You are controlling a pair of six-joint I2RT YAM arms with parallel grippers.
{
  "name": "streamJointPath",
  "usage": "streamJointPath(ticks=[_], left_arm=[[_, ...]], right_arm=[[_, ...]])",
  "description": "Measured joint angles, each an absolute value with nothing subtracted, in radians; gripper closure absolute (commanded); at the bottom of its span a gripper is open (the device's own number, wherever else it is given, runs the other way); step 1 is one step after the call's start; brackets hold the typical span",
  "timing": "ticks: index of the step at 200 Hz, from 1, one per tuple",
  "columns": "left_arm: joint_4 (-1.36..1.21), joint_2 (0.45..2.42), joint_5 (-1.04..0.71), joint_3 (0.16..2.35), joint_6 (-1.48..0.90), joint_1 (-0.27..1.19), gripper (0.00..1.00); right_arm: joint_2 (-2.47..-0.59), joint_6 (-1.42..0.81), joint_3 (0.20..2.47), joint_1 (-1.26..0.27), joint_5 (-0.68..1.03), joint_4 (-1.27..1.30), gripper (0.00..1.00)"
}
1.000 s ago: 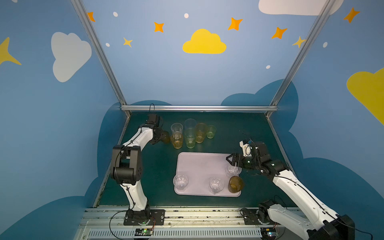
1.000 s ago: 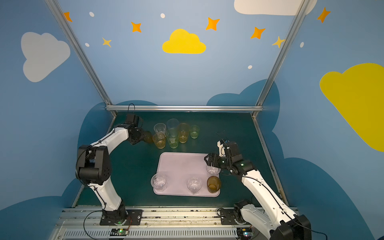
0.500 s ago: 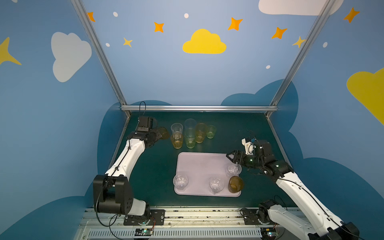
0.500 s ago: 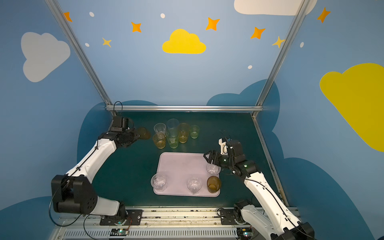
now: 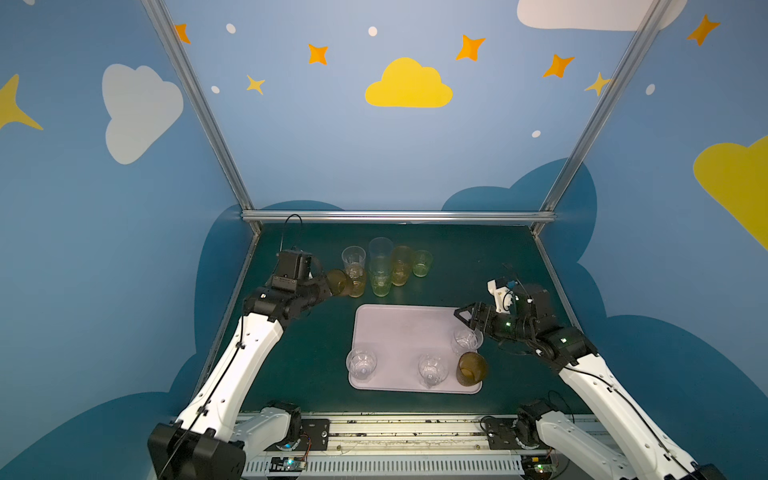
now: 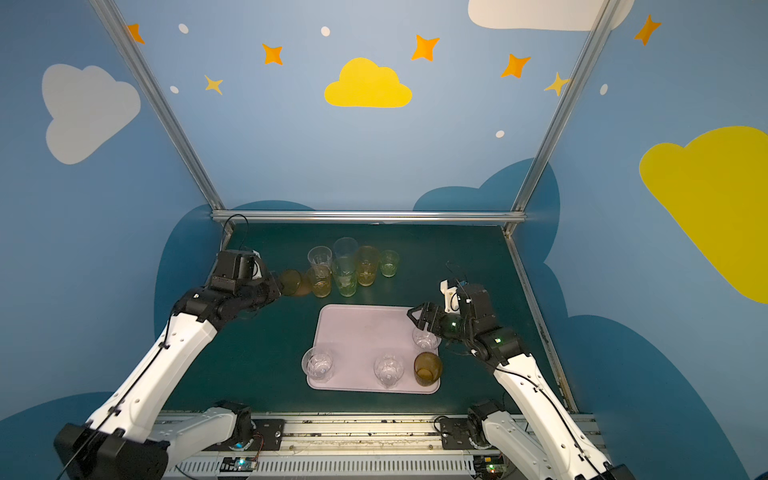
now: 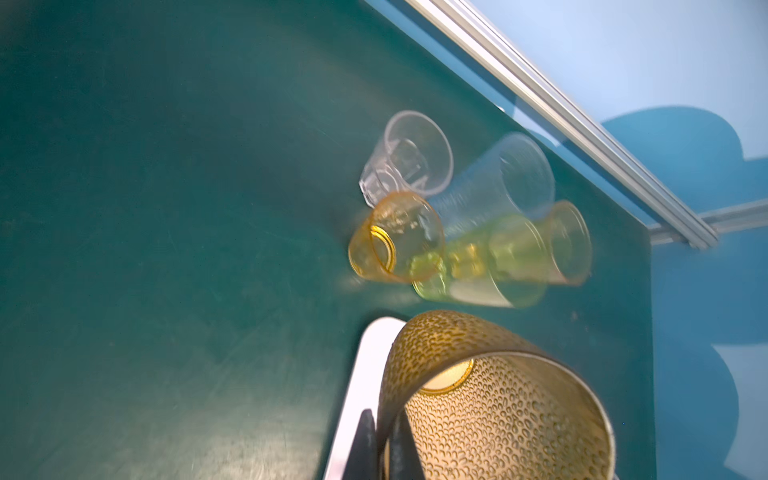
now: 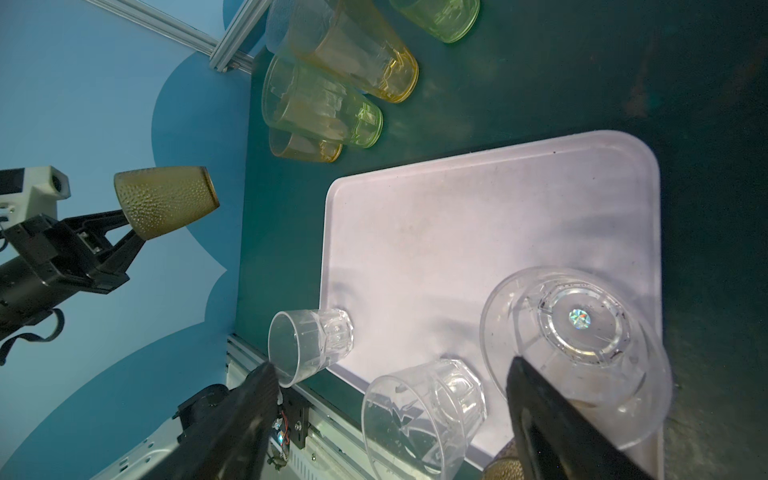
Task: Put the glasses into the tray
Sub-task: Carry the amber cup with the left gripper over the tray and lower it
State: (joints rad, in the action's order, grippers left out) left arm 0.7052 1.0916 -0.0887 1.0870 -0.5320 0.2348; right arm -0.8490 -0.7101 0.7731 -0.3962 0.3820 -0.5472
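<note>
Brown glass [image 5: 337, 282] — my left gripper [image 5: 329, 285] clamps its rim, lifted clear; my right gripper [image 5: 467, 312] gapes above the tray [image 5: 399, 328].

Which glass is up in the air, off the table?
The brown dimpled glass gripped by the left gripper, tilted sideways in the air. All others stand upright on the table or the tray.
</note>
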Motion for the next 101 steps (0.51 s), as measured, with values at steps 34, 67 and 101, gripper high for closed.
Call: streamJointPath(ticks=[34, 67, 101], left_arm=[[0.772, 1.048, -0.067, 1.092, -0.535, 0.337, 0.96], [0.821, 1.084, -0.044, 1.132, -0.553, 0.493, 0.96], [0.85, 1.171, 0.006, 1.214, -0.575, 0.657, 0.96]], right_arm=[[-0.811, -0.729, 0.76, -0.396, 0.385, -0.552, 0.15], [-0.791, -0.736, 0.758, -0.396, 0.384, -0.574, 0.15], [-0.767, -0.736, 0.758, -0.396, 0.373, -0.598, 0.15]])
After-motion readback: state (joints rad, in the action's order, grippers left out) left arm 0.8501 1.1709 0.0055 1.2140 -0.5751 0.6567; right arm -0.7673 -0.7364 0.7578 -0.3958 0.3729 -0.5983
